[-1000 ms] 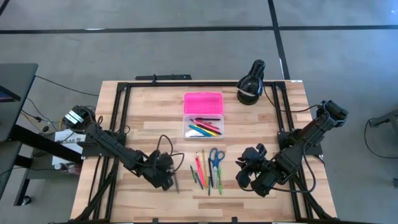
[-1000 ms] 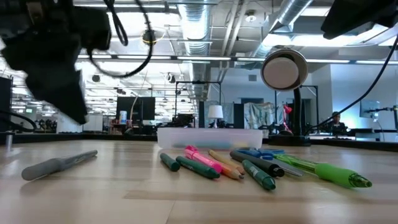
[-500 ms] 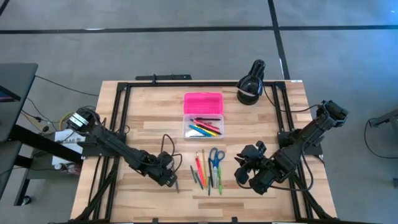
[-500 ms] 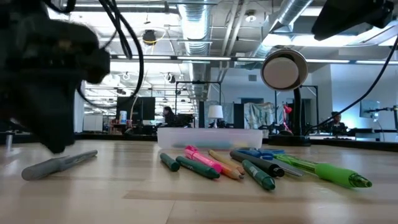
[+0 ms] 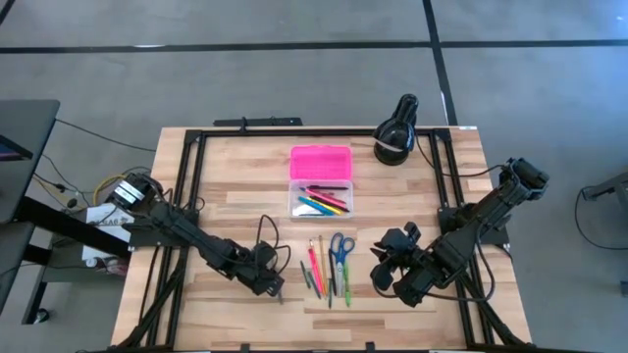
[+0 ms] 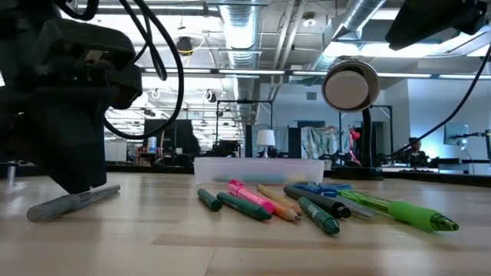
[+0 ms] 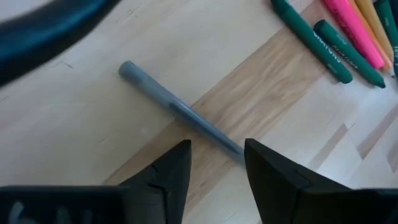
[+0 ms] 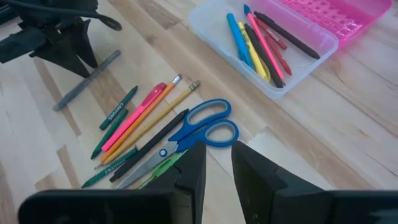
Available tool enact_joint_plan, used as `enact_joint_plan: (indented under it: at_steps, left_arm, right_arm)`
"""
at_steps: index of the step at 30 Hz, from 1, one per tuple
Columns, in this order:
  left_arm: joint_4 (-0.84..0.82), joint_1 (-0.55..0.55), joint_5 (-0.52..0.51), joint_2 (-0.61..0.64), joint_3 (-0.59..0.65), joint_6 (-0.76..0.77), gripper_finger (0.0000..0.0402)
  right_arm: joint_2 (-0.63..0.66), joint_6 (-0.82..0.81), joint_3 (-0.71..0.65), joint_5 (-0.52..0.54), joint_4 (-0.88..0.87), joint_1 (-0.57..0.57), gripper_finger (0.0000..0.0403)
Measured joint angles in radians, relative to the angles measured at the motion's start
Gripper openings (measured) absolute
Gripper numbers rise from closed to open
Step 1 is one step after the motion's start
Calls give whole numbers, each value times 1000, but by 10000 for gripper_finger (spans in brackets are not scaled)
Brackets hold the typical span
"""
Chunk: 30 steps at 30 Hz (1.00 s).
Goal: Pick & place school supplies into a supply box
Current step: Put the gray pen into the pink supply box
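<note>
A grey marker (image 7: 180, 111) lies flat on the wood at the near left, apart from the other school supplies. My left gripper (image 7: 216, 146) is open, points down and stands low over one end of it (image 6: 73, 203). Several pens, pencils and markers lie in a row (image 5: 319, 270) beside blue-handled scissors (image 8: 199, 130) near the table's middle. The supply box (image 5: 321, 181) lies open behind them, pink lid flat at the far side, several pens in its clear base (image 8: 261, 50). My right gripper (image 8: 217, 149) hangs open and empty above the table, right of the scissors. My left gripper comes at the grey marker from above, one finger (image 7: 267, 177) on each side of the marker's end (image 7: 231, 144), fingers across it. The marker lies flat on the table. I cannot tell whether a fingertip touches it.
A black round device on a stand (image 5: 396, 132) sits at the far right corner. Black frame rails (image 5: 191, 186) run along the table's left, right and far sides. Bare wood lies between the grey marker and the row of supplies.
My left gripper has come down toward the grey marker, shifted a little toward the table's right and rolled about its own axis; its fingers now stand over the marker's end. The marker and the other supplies have stayed in place.
</note>
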State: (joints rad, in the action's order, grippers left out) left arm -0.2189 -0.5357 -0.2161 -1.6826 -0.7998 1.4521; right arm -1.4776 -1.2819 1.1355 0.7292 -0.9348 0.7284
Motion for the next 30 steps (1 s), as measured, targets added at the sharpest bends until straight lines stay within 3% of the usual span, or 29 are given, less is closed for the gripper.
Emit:
enact_joint_plan:
  at_steps: [11, 30]
  left_arm:
    - [0, 49, 60, -3, 0, 138, 193]
    - [-72, 53, 77, -4, 0, 134, 134]
  right_arm:
    - [0, 10, 0, 3, -3, -20, 70]
    - [0, 37, 0, 6, -7, -20, 70]
